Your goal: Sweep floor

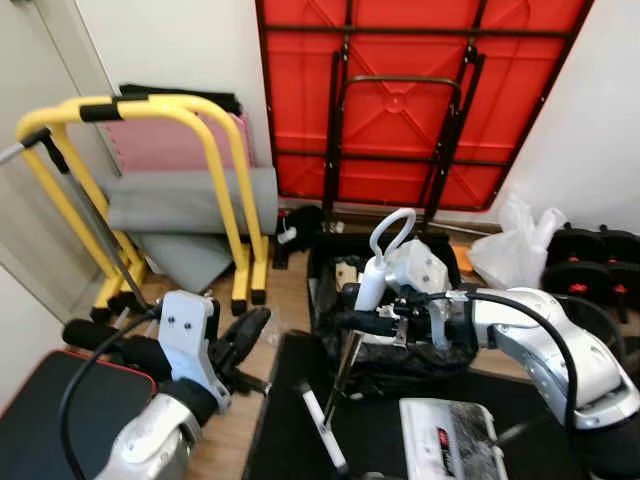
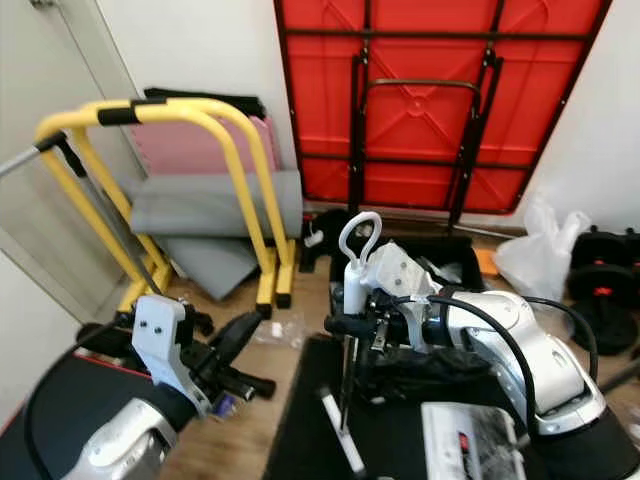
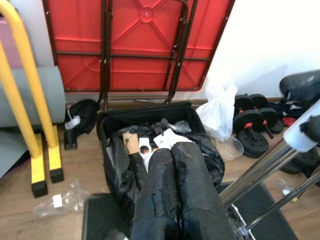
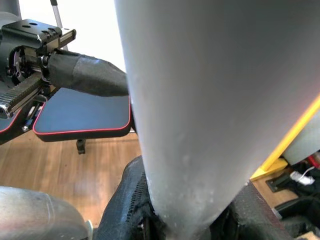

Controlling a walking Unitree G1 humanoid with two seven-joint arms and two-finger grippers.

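My right gripper (image 1: 366, 322) is shut on a broom handle (image 1: 373, 272), a white grip with a loop on top. Its metal pole (image 1: 344, 372) runs down toward a black mat (image 1: 300, 420). In the right wrist view the grey handle (image 4: 210, 100) stands between the black fingers (image 4: 127, 207). My left gripper (image 1: 245, 335) is at the lower left, apart from the broom. Its fingers (image 3: 175, 195) are pressed together with nothing between them. The wooden floor (image 3: 20, 215) shows beside the mat.
An open black suitcase (image 3: 112, 150) full of things lies just ahead. Behind it a folded red table (image 1: 400, 100) leans on the wall. A yellow frame (image 1: 235, 180) and grey mats stand left; dumbbells (image 1: 590, 265) and a white bag (image 1: 515, 245) right. A clear wrapper (image 3: 60, 200) lies on the floor.
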